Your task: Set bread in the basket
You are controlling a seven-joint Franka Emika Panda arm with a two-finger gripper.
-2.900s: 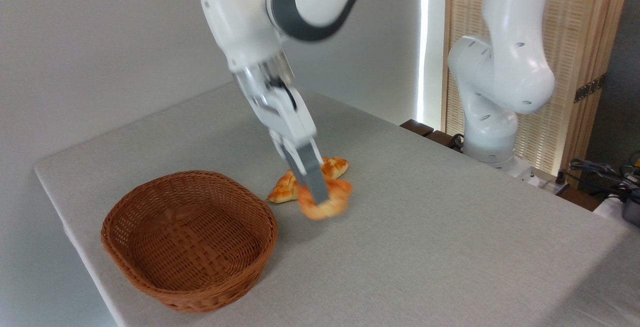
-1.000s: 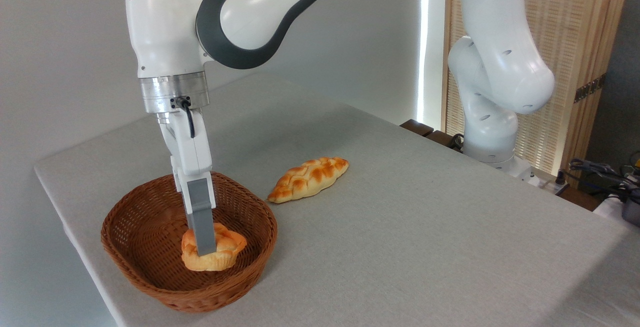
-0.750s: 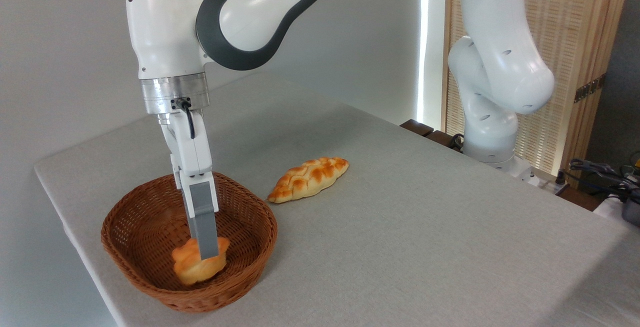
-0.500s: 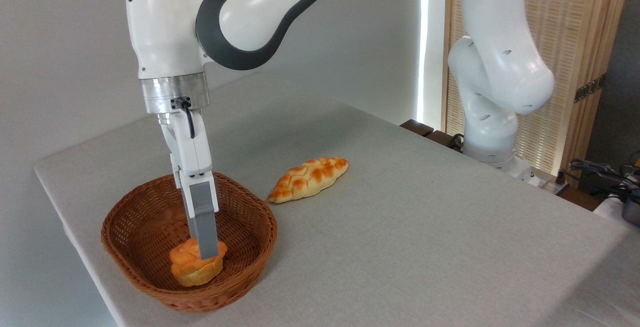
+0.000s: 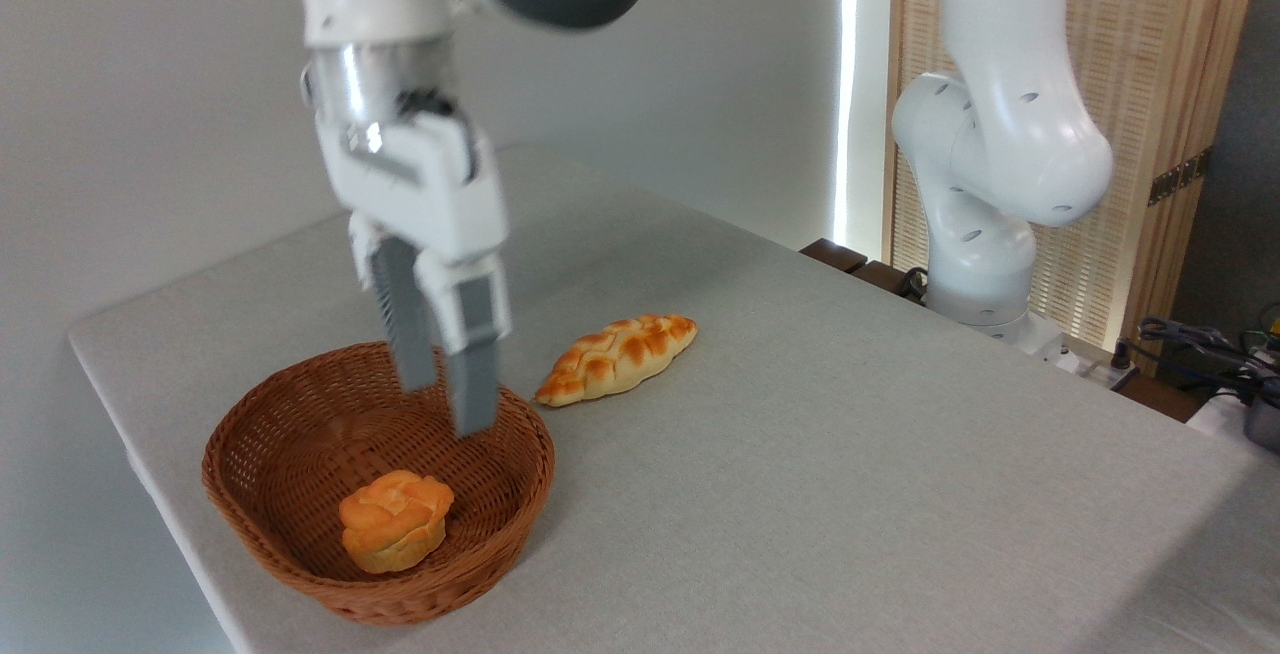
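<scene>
Bread, orange-golden, lumpy cracked top, in basket

You're looking at a glossy white jointed arm with dark grey bands, a silver wrist ring, and a white end effector with two grey fingers.

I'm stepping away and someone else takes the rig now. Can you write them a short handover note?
End effector: open, empty, raised above the basket's back rim.
Small round orange-golden bun: lying inside the shallow brown woven wicker basket, free of the fingers.
Long braided brown-toasted loaf: on the grey table, right of the basket.
Done: bun is in the basket.
Left: the braided loaf, still to go in the basket.
</scene>
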